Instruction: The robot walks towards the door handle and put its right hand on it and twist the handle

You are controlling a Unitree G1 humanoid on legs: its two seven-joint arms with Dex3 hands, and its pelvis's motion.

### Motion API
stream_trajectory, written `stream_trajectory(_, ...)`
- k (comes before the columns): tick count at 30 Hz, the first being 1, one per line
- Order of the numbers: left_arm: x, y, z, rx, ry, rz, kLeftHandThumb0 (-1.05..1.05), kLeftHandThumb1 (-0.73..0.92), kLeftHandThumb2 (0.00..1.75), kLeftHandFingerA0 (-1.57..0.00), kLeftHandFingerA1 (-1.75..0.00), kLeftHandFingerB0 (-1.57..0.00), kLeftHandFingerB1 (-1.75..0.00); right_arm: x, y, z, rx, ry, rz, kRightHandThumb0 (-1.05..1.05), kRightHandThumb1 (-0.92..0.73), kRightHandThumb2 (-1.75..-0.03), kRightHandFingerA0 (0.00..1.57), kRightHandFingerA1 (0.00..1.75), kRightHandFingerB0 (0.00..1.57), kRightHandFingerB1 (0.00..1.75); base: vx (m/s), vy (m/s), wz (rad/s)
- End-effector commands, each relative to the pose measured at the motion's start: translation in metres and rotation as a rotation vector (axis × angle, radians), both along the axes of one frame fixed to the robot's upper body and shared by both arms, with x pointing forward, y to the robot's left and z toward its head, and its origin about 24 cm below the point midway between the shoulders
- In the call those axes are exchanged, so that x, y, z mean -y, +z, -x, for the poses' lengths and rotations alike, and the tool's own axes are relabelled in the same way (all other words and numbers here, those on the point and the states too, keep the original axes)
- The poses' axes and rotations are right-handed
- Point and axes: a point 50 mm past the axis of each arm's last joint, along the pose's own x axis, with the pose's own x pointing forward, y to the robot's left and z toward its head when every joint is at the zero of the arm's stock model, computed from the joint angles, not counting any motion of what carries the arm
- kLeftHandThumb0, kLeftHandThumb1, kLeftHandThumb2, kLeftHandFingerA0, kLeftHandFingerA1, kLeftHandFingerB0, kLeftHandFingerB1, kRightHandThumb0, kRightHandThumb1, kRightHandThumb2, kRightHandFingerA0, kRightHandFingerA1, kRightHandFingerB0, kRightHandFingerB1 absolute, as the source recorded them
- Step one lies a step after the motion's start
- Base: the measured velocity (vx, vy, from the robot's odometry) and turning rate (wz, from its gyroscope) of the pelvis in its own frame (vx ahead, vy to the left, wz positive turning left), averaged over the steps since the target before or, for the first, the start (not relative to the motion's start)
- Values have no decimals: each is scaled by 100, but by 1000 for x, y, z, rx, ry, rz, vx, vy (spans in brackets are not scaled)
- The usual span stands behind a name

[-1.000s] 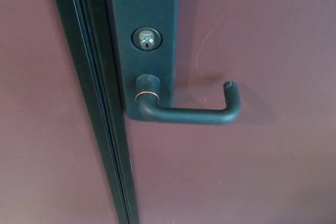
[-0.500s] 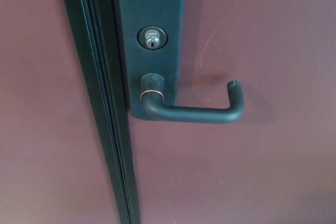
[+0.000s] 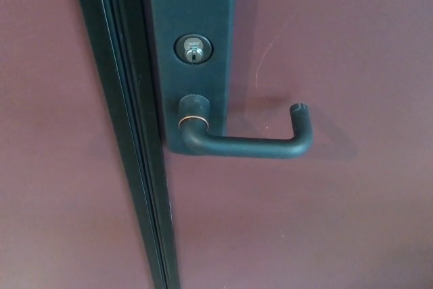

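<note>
Head view: neither hand of the robot shows in the frame, left or right — so whether either is open, closed or gripping cannot be told. No arm or forearm visible either.

Door handle [image 3: 247, 145]: dark, matte lever, lying roughly level across the middle of the frame. It springs from a round collar [image 3: 193, 113] with a thin copper-coloured ring at its base, runs to picture right, then bends back toward the door at its free end. Nothing touches it. It casts a soft shadow on the door behind and to its right.

Backplate [image 3: 193, 11]: a tall dark teal strip, running from the top of the frame down to just below the collar. The handle's collar is mounted on its lower part.

Keyhole cylinder [image 3: 193, 50]: silvery, round, set in the backplate directly above the collar, apart from it.

Door [image 3: 338, 221]: maroon, plain, with a faint light scratch up and right of the handle.

Door edge [image 3: 128, 167]: dark strip with thin vertical lines, just left of the backplate — more maroon surface beyond it.
</note>
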Motion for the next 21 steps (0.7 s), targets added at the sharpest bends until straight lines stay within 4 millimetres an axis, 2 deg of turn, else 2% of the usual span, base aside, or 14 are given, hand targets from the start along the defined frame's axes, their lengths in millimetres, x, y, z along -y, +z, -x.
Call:
stream_trajectory(1, -4, 2, 0, -8, -22, -5, -25, 59, 58, -63, -45, -51, -41, 9, 62, -3, 272, -37, -28, -30, -56, -56, 54, 48, 42, 41, 0, 0, 0)
stream_trajectory(3, -4, 3, 1, -10, -27, -9, -25, 59, 57, -64, -45, -52, -41, 9, 79, -7, 330, -22, -9, -32, -56, -56, 54, 48, 41, 41, 0, 0, 0)
stream_trajectory(6, -4, 3, 1, -10, -27, -9, -25, 59, 57, -64, -45, -52, -41, 8, 81, -7, 326, -24, -15, -32, -56, -56, 54, 48, 41, 41, 0, 0, 0)
stream_trajectory(7, -4, 2, 0, -7, -23, -2, -24, 59, 58, -64, -46, -51, -41, 6, 104, -12, 403, 36, 40, -36, -54, -55, 56, 52, 46, 43, 0, 0, 0)
stream_trajectory(8, -4, 2, 0, -6, -22, 1, -24, 59, 58, -64, -46, -51, -41, 4, 114, -14, 436, 63, 62, -36, -54, -55, 56, 52, 46, 43, 0, 0, 0)
stream_trajectory(9, -4, 3, -3, 5, -9, 5, -24, 59, 58, -64, -46, -51, -41, 1, 128, -22, 487, 117, 104, -45, -44, -75, 53, 62, 43, 54, 0, 0, 0)
stream_trajectory(13, -4, 3, -4, 4, -15, 1, -24, 59, 58, -65, -46, -52, -41, -1, 135, -25, 503, 141, 117, -47, -43, -75, 54, 64, 43, 54, 0, 0, 0)
stream_trajectory(14, -4, 4, -5, 10, -21, -2, -25, 59, 58, -65, -46, -52, -41, -11, 156, -35, 557, 241, 173, -52, -41, -78, 54, 67, 39, 55, 0, 0, 0)
stream_trajectory(15, -4, 4, -6, 5, -28, -2, -25, 59, 58, -65, -46, -51, -41, -15, 163, -39, 573, 283, 189, -54, -41, -77, 53, 67, 39, 54, 0, 0, 0)
stream_trajectory(19, -5, 4, -7, 4, -37, -9, -26, 60, 58, -64, -45, -51, -41, -21, 171, -49, 591, 336, 197, -57, -40, -78, 51, 66, 38, 54, 0, 0, 0)
stream_trajectory(20, -4, 4, -7, 1, -33, -6, -26, 60, 58, -66, -46, -51, -41, -27, 177, -58, 598, 383, 229, -56, -50, -55, 55, 60, 43, 44, 0, 0, 0)
stream_trajectory(21, -4, 4, -7, 1, -30, -5, -26, 60, 58, -66, -46, -51, -41, -31, 182, -63, 597, 415, 250, -56, -49, -55, 55, 59, 43, 44, 0, 0, 0)
